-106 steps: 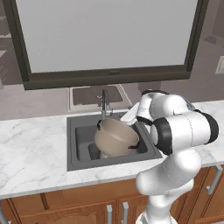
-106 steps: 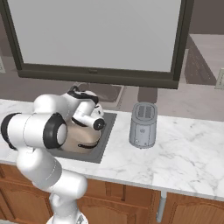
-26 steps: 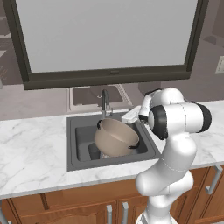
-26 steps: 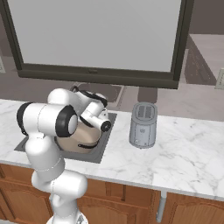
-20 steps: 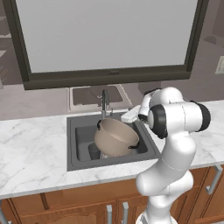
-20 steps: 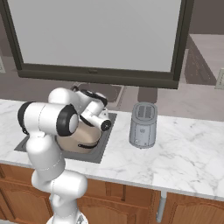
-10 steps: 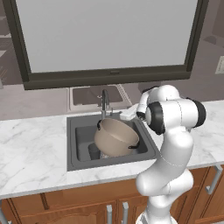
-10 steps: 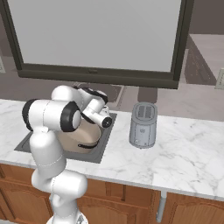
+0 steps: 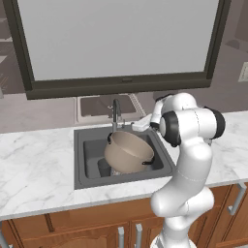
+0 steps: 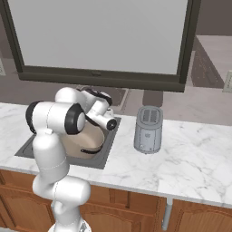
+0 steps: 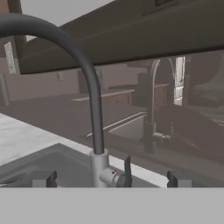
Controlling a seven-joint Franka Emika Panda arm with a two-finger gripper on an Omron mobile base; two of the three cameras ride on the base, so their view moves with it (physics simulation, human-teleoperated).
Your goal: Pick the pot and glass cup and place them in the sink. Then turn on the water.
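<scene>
Sink [image 9: 89,179] holds, left of and below our claw: glass cup [image 9: 103,167], then pot [image 9: 127,152] tilted against it. Faucet [image 11: 94,118] stands directly ahead of our claw [image 11: 111,178], fingers spread apart, nothing held. Toaster [image 10: 148,129] well to its right.

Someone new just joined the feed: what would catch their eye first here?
The big taupe pot lying tilted in the dark sink. Next, the white arm bent over the sink's back right corner, its jaws open either side of the faucet lever. A grey toaster stands on the counter to the sink's right.
</scene>
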